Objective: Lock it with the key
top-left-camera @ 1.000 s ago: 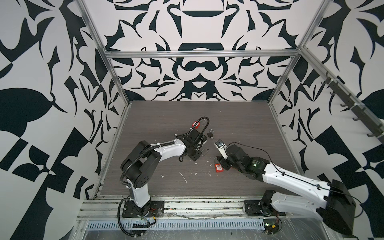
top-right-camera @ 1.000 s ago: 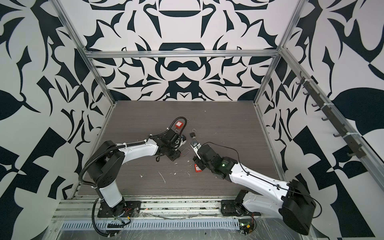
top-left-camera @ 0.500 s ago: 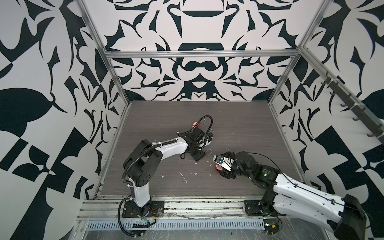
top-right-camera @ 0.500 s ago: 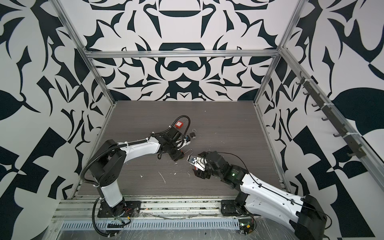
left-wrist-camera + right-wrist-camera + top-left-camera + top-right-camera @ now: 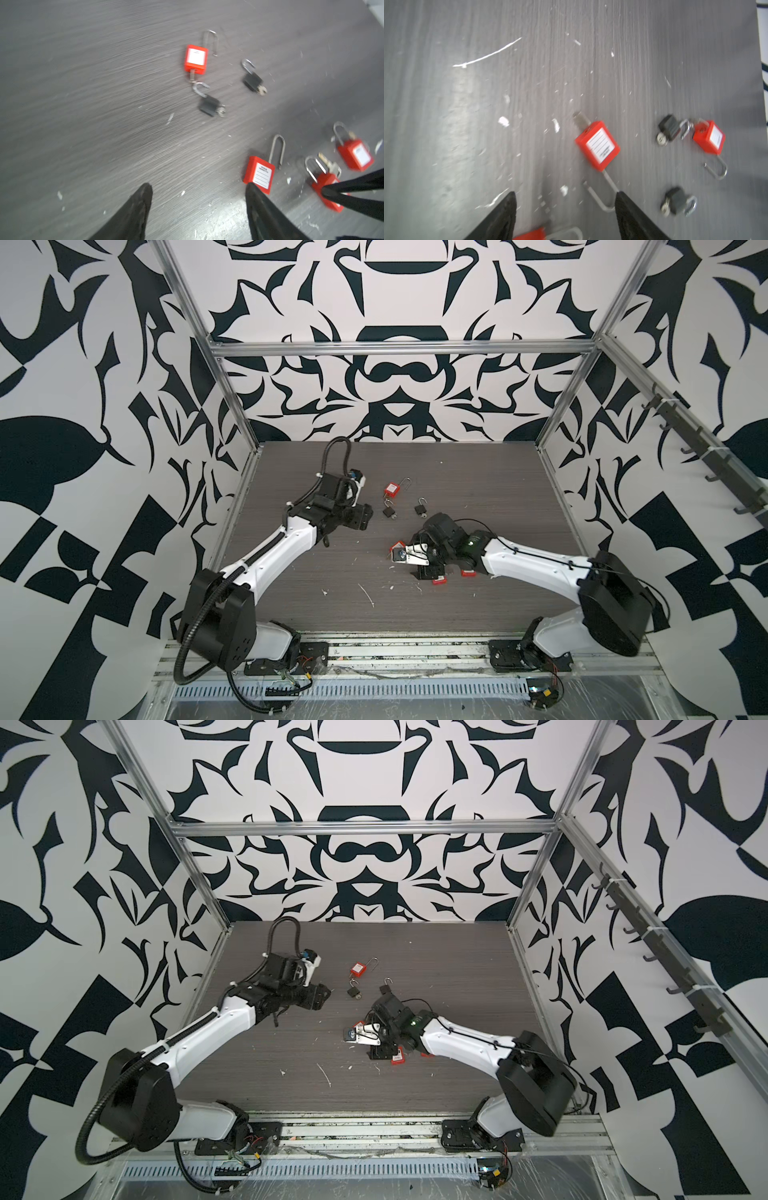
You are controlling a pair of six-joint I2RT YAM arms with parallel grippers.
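Red padlock (image 5: 598,145) is laid flat on the desk (image 5: 467,124) just ahead of the right claw (image 5: 565,194), open shackle (image 5: 600,199) pointed back at it, key (image 5: 579,118) stuck out the far end. Left claw (image 5: 197,185) too: both are spread wide, nothing gripped.

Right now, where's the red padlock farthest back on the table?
In both top views the red padlock lies near the table centre, just behind a black padlock and right of the left gripper.
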